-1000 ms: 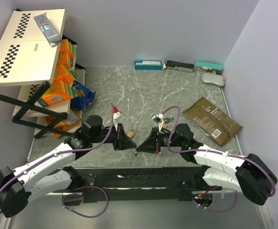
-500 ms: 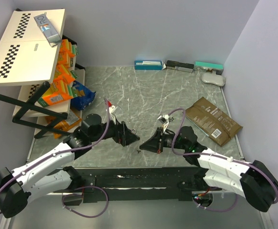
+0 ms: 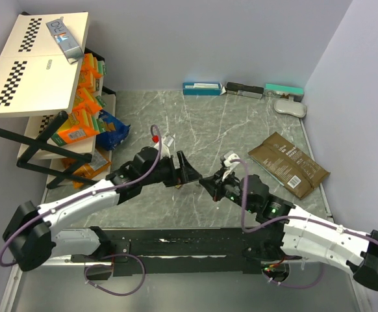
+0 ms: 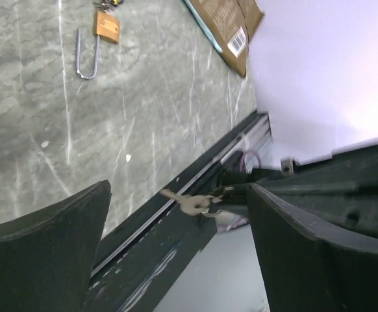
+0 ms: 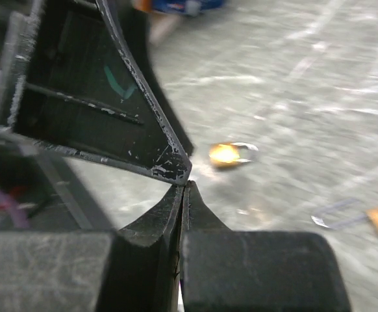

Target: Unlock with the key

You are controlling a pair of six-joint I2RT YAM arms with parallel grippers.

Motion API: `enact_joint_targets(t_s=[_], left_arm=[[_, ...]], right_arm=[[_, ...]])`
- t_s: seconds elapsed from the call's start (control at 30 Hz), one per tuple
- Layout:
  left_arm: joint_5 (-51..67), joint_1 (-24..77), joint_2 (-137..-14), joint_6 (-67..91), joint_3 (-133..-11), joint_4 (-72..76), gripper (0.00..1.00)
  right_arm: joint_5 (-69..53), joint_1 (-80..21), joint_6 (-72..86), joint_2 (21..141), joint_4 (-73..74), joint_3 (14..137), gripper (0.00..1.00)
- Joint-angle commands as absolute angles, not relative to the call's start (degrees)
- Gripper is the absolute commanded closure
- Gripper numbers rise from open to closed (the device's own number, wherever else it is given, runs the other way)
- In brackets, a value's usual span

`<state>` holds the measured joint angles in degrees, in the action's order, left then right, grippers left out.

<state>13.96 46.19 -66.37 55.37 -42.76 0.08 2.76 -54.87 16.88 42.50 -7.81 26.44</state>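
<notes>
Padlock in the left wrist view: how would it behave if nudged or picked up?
The padlock lies flat on the smooth table, so it would probably slide, not roll. Its metal shackle looks rigid and could snag; the small body likely feels dense.

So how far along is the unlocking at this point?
Done: nothing yet; the padlock lies on the table, untouched. In hand: the right gripper is shut on the key; the left gripper hangs open, empty. Left: steady the padlock, insert the key, turn it.
</notes>
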Motion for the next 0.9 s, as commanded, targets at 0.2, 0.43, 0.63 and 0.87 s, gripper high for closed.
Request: enact_joint_targets(t_s=[0.2, 0.43, 0.63, 0.87], left_arm=[[7.56, 49.57, -69.78, 63.90, -46.40, 2.81, 0.14], [6.42, 49.66, -73.12, 64.69, -47.46, 3.60, 0.25], [5.89, 50.01, -75.58, 65.39, -48.87, 5.54, 0.32], [6.85, 51.06, -78.57, 65.21, -50.01, 6.24, 0.55]], right_arm=[[21.80, -60.20, 5.01, 47.29, -4.30, 32.26, 1.00], [24.17, -62.92, 2.55, 47.11, -5.54, 31.82, 1.00], [25.48, -64.25, 0.79, 48.07, -5.27, 32.26, 1.00], [27.41, -65.30, 0.44, 49.92, -5.45, 32.96, 1.00]])
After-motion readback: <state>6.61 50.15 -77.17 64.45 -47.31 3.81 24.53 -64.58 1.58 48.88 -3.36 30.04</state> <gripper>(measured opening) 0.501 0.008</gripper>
